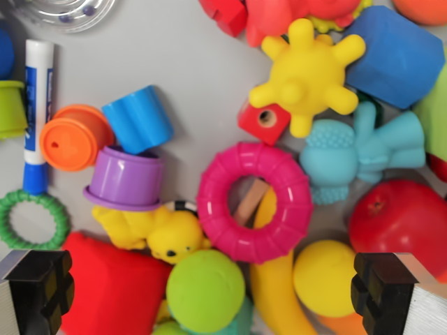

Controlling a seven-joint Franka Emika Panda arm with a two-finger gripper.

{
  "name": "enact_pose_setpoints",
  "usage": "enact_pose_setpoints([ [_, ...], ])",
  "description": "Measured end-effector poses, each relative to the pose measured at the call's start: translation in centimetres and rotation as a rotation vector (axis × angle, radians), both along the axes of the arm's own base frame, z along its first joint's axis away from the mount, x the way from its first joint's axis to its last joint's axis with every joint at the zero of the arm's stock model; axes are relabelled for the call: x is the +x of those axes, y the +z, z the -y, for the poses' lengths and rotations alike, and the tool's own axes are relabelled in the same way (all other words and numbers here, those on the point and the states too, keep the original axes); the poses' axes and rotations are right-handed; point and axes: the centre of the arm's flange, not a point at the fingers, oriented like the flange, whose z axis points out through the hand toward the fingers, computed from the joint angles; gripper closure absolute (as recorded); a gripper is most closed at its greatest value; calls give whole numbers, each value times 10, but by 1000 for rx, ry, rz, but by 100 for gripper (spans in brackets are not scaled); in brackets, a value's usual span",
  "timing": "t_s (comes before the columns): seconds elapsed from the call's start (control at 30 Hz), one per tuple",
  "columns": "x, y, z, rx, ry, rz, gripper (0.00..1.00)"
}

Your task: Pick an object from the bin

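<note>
I look straight down into a grey bin (188,77) full of toys. A pink ribbed ring (254,202) lies in the middle, over a banana (276,279) and a small wooden piece. Below it rest a green ball (205,290), a yellow ball (325,277) and a yellow duck-like figure (157,232). A spiky yellow ball (307,75) and a turquoise figure (360,150) lie towards the upper right. My gripper (216,289) hangs above them, open, its two black fingertips (38,289) at the bottom corners with nothing between them.
A purple cup (126,178), blue cup (138,118) and orange cup (73,137) cluster at left, beside a blue-and-white marker (36,112) and a green ring (31,220). A red apple (401,220), a blue block (401,56) and a red block (112,289) crowd the edges.
</note>
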Motion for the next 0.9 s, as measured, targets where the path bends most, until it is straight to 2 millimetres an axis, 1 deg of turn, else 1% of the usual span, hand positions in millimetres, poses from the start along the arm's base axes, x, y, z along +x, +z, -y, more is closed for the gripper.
enact_pose_setpoints([
  [0.9,-18,-53,-30,14,325,6,0],
])
